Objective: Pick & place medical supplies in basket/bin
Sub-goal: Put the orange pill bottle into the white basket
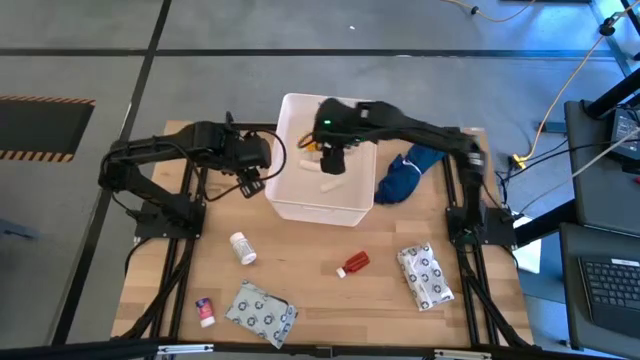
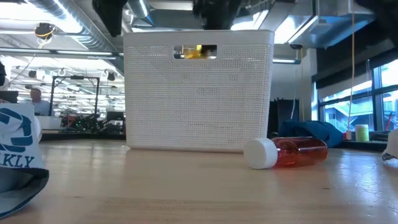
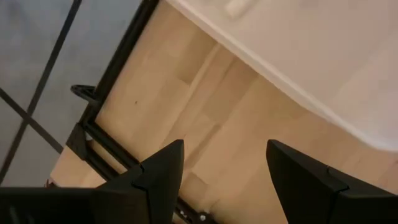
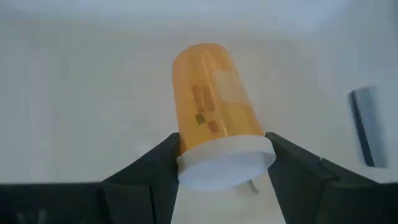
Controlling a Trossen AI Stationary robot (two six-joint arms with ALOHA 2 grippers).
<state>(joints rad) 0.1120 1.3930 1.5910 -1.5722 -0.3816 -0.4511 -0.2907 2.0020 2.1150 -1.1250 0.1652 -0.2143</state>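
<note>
holding orange vial (image 4: 217, 106) by its white cap: right pincer (image 4: 222, 163), over white tub (image 1: 300, 190) | left pincer (image 3: 225, 167) open, empty, beside tub | red vial (image 1: 354, 264) on worktop (image 1: 320, 300) near tub

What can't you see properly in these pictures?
- Tub inside: in the high view the right arm covers much of it; in the low view only the handle slot shows a bit of yellow.
- Orange vial label: blurred in the right wrist view; the right tool hides its cap sides.
- Packet in the low view: cut off by the picture's edge, print partly unreadable.
- Small tube: too small to identify.
</note>
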